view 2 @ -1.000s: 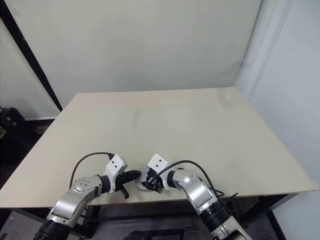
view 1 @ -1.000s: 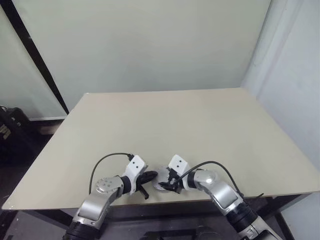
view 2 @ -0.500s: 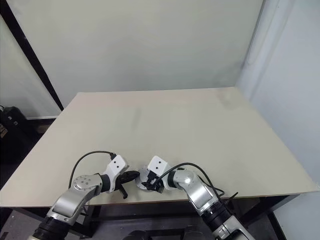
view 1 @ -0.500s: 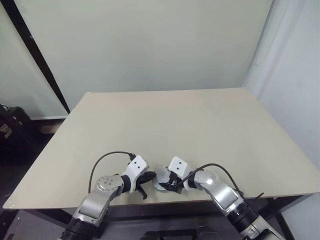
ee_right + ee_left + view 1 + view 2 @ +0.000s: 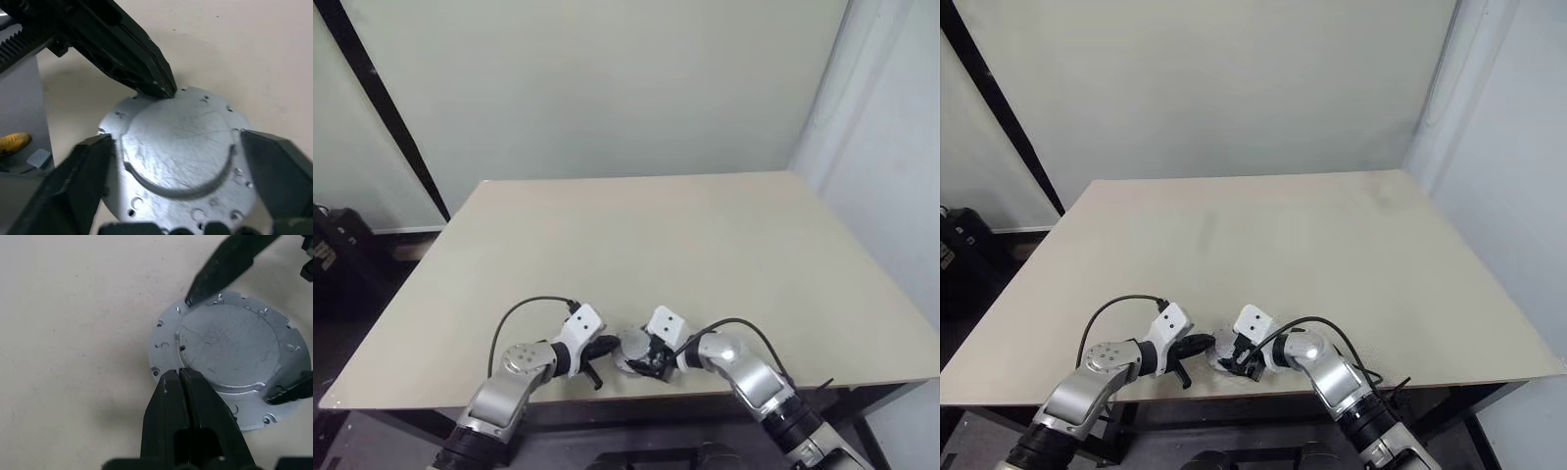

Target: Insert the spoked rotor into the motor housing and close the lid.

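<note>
The lid [image 5: 230, 345], a grey metal disc with a notched flange, lies flat near the bench's [image 5: 656, 235] front edge. The left gripper [image 5: 180, 376], pinched together and empty, touches its flange. The right gripper [image 5: 171, 161] stands wide, one finger at each side of the disc's rim. The far bench surface lies bare.

Lid [image 5: 230, 357] on motor housing (near edge), between both grippers.
</note>
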### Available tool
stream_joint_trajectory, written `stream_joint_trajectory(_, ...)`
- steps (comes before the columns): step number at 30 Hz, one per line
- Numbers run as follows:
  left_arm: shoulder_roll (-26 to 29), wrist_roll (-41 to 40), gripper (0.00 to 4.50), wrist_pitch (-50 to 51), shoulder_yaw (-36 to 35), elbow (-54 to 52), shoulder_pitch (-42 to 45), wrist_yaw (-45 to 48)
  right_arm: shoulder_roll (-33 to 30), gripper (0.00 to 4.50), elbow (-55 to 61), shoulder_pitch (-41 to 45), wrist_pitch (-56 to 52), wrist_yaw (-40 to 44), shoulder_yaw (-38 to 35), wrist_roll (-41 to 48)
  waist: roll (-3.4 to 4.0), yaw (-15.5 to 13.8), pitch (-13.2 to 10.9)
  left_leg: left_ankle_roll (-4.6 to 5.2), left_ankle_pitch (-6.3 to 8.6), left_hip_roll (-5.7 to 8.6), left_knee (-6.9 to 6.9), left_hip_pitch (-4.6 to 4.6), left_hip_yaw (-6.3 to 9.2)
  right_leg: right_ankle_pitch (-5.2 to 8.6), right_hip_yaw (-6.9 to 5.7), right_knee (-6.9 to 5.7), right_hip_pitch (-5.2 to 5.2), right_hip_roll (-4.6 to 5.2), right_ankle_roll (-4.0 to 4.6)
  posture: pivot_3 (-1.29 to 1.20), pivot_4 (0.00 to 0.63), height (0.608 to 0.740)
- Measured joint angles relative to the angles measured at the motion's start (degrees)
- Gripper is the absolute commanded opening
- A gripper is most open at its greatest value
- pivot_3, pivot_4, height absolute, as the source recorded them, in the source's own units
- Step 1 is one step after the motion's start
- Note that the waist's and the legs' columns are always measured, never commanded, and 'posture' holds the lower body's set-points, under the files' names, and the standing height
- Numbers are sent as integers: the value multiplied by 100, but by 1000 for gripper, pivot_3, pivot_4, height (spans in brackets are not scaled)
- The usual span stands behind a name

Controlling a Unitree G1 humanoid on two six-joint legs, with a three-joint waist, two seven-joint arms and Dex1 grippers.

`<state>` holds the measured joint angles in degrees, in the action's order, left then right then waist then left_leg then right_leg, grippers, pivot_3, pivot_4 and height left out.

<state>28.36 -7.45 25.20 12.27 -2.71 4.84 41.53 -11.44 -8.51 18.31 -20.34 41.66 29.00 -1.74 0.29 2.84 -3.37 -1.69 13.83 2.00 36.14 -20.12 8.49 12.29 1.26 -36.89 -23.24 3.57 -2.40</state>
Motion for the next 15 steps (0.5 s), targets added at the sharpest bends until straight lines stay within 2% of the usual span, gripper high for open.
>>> stream_joint_trajectory(8, -12, 1, 0, 0, 3, 0, 17, 18, 157, 4469, 166, 4, 201, 5, -508, 307, 0, -1, 0, 1, 0, 4, -5, -13, 3, -1, 0, 1, -9, 0, -2, 0, 0, 740)
stream_joint_trajectory(11, -17, 1, 0, 0, 4, 0, 16, 17, 147, 4469, 377, 14, -276, -98, -889, 527, 0, -2, 0, 1, -1, 4, -4, -14, 3, -1, 1, 1, -8, 0, -2, 0, 0, 740)
stream_joint_trajectory(15, -19, 1, 0, 1, 3, 0, 17, 18, 108, 4469, 649, 15, -1624, -293, -1450, 980, 1, -5, 0, 1, -1, 5, -5, -15, 5, -1, 1, 0, -9, 0, -1, 0, 0, 740)
